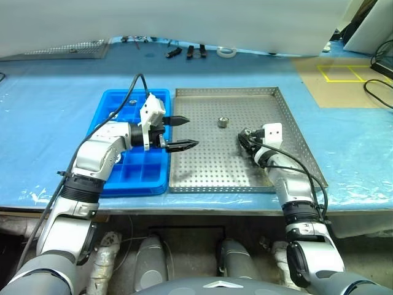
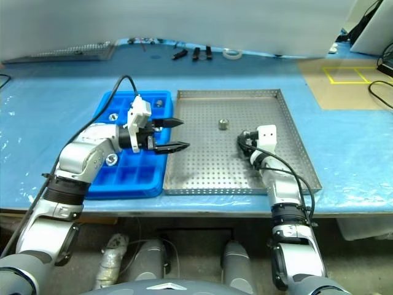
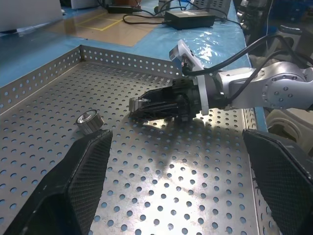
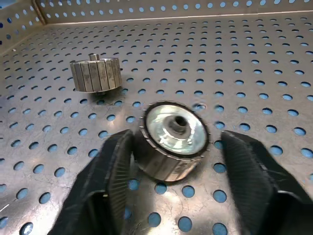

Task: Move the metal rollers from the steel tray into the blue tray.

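The steel tray (image 1: pixel 209 167) lies in the middle of the blue-covered table, with the blue tray (image 1: pixel 145 169) against its left side. One metal roller (image 1: pixel 223 121) lies loose on the perforated floor. A second roller (image 4: pixel 173 129) stands on end between the fingers of my right gripper (image 1: pixel 244 139). One finger (image 4: pixel 115 171) is against its side and the other finger (image 4: pixel 247 171) stands a small gap away. My left gripper (image 1: pixel 191 132) hovers open and empty over the seam between the two trays, pointing right. At least four rollers (image 2: pixel 159 102) sit in the blue tray's compartments.
Small dark tools (image 1: pixel 187 52) and a tape roll (image 1: pixel 226 52) lie along the table's far edge, and a wire-mesh rack (image 1: pixel 67 49) stands far left. Cardboard with yellow tape (image 1: pixel 338 74) and cables (image 1: pixel 381 86) are far right.
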You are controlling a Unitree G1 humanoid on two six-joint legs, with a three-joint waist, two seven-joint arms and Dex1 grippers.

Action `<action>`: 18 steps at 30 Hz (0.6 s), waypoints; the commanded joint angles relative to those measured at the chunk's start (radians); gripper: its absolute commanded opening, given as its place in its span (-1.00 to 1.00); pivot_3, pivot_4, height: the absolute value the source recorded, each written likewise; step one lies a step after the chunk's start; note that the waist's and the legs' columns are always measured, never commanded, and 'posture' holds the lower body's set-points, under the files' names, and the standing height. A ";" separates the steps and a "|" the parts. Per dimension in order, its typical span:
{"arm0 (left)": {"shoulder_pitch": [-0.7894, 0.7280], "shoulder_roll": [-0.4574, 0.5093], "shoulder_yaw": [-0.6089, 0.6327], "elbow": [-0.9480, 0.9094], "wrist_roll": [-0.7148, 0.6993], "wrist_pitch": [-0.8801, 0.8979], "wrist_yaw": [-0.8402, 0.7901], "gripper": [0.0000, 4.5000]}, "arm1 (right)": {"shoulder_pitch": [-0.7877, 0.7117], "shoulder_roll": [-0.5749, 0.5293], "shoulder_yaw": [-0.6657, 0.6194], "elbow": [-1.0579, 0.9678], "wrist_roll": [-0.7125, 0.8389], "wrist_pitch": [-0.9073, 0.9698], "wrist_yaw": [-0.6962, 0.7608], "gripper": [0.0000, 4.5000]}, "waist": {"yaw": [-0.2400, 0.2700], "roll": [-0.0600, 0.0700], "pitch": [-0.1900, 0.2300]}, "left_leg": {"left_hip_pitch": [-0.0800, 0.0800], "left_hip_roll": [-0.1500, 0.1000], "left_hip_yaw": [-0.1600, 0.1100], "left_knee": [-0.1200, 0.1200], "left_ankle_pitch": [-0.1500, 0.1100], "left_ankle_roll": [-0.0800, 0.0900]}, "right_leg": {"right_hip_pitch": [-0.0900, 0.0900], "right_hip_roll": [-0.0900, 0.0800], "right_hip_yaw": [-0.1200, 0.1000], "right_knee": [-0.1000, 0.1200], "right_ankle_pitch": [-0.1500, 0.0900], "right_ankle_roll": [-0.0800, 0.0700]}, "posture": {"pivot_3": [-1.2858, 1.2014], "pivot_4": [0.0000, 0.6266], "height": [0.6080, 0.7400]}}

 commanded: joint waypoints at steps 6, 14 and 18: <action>0.016 0.031 0.043 -0.059 -0.024 0.023 -0.002 1.00 | -0.031 0.003 0.006 -0.064 0.023 -0.033 0.032 -0.24 | 0.000 0.000 0.000 | 0.000 0.000 0.001 -0.001 -0.001 0.001 | 0.000 0.000 0.000 -0.002 0.000 0.000 | -0.05 -0.52 1.00; 0.144 0.138 0.134 -0.214 -0.109 0.141 0.004 1.00 | -0.044 -0.039 0.137 -0.304 0.077 0.111 0.239 -0.25 | 0.001 0.000 0.000 | 0.000 0.002 0.003 -0.003 -0.001 0.002 | -0.001 0.001 0.000 -0.003 0.000 -0.001 | 0.05 -0.52 1.00; 0.263 0.212 0.228 -0.333 -0.161 0.205 0.045 1.00 | -0.112 -0.044 0.244 -0.341 0.097 0.141 0.401 -0.25 | 0.011 0.000 0.000 | 0.000 0.006 0.003 -0.004 -0.001 0.001 | -0.002 0.003 -0.002 -0.003 -0.001 -0.002 | 0.17 -0.52 1.00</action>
